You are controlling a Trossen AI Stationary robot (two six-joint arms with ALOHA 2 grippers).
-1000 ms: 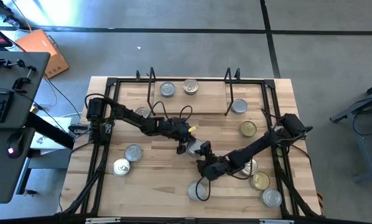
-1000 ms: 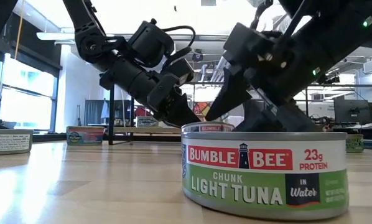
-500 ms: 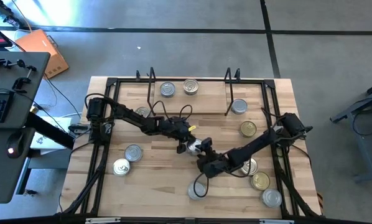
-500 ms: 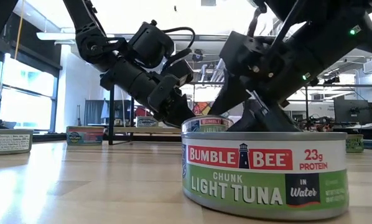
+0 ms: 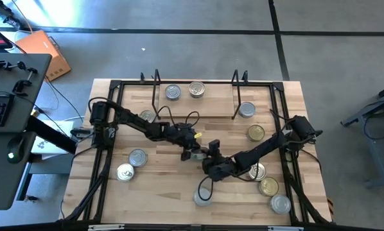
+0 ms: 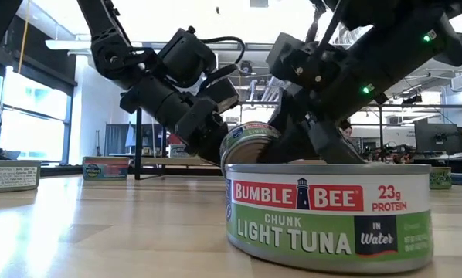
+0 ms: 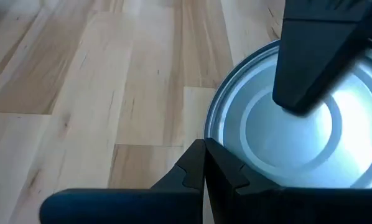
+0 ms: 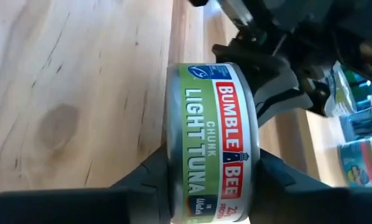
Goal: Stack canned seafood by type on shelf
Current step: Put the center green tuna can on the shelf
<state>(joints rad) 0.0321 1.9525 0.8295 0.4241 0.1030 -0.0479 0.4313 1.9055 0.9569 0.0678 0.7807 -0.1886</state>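
Mid-tabletop (image 5: pixel 153 186), the right gripper (image 8: pixel 211 171) has its fingers clamped on a tuna tin (image 8: pixel 212 134), tilted, beside the left gripper (image 5: pixel 191 151), fingers together.

Two tins (image 5: pixel 182 91) side by side on the shelf (image 5: pixel 218 96) at upper centre of the high view; one tin (image 5: pixel 246 110) below the shelf's right end, another (image 5: pixel 256 133) under it; two tins (image 5: pixel 131 164) at lower left; three (image 5: pixel 273 194) at lower right; both grippers meet at table centre around a tilted tin (image 6: pixel 246 141); nearest tin (image 6: pixel 329 214) fills the low view's foreground.
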